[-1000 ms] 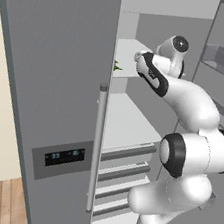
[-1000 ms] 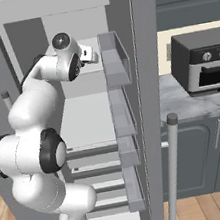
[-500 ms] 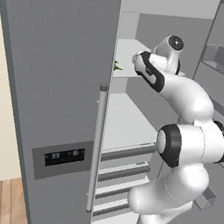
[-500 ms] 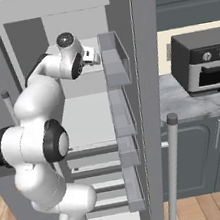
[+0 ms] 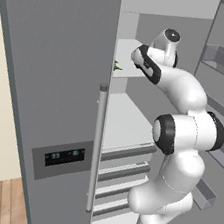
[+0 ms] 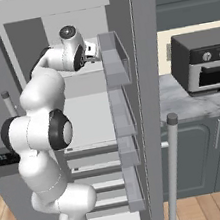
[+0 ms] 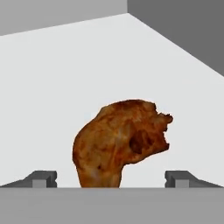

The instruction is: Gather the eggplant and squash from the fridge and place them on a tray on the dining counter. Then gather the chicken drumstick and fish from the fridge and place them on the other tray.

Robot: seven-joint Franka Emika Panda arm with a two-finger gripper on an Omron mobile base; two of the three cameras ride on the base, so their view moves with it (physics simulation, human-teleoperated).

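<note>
Reached into the open fridge point(image 5: 53, 75) at the upper shelf point(image 5: 128, 55), arm stretched in from 5 o'clock in the left base view. Hand point(image 7: 111, 180) spread wide, fingertips point(image 7: 43, 178) standing well apart on either side of the chicken drumstick point(image 7: 118, 140), clamped on nothing. Drumstick lay on the white shelf floor between the two tips; its lower end cut off at 6 o'clock in the hand view, with a clear gap to the tip on either side. Hand itself mostly hidden behind the wrist in the left base view; in the right base view glimpsed as a small white part point(image 6: 92, 50) just beside the door bin point(image 6: 114, 60). Green scrap point(image 5: 116, 65) at the shelf's edge, half hidden by the fridge door, too small to identify. Dispenser panel point(image 5: 65, 156) on the door showed marks too blurred to read. Toaster oven point(image 6: 201, 61) on the surface at 3 o'clock, cut off by the frame edge.
</note>
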